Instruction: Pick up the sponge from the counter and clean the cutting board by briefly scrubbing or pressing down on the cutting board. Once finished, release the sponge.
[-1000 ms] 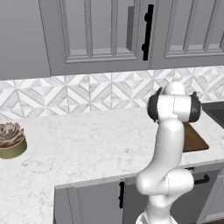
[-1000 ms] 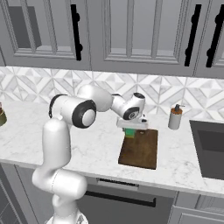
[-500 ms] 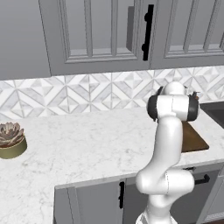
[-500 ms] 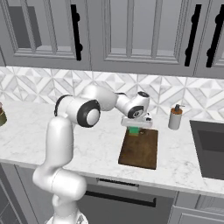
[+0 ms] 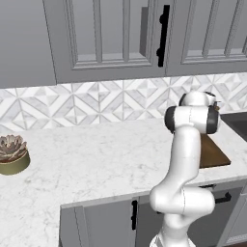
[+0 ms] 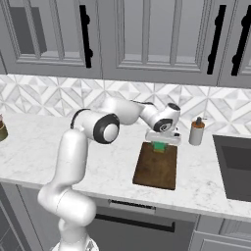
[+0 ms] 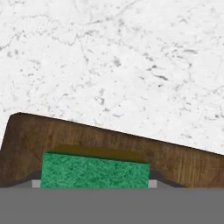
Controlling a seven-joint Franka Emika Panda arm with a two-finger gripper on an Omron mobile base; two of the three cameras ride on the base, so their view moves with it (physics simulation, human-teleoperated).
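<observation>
White marble counter [image 6: 44, 147] with faint grey veins runs under grey cabinets [image 6: 152, 39] and a patterned tiled backsplash [image 6: 49, 95]. On this counter lies the dark brown cutting board [image 6: 157, 166], and the sponge [image 6: 158, 145] sits at the far end of the board, with its green top visible in the right base view. In the hand view the sponge [image 7: 95, 170] shows a green rough face and a yellow layer behind it, and it rests over the board [image 7: 183, 162], close to the board's edge, with the marble [image 7: 113, 61] beyond. The gripper [image 6: 160, 142] is directly above the sponge and its two fingers are clenched on the sponge, one at each short side, as the hand view shows. To the right of the board, near but apart from it, stands a small grey soap bottle [image 6: 196, 132] with an orange-brown top, and further right is a dark sink [image 6: 235, 169]. In the left base view the white arm [image 5: 185, 159] hides most of the board [image 5: 212, 153], and a succulent in a bowl [image 5: 12, 153] stands far to the left on the counter [image 5: 96, 159].
</observation>
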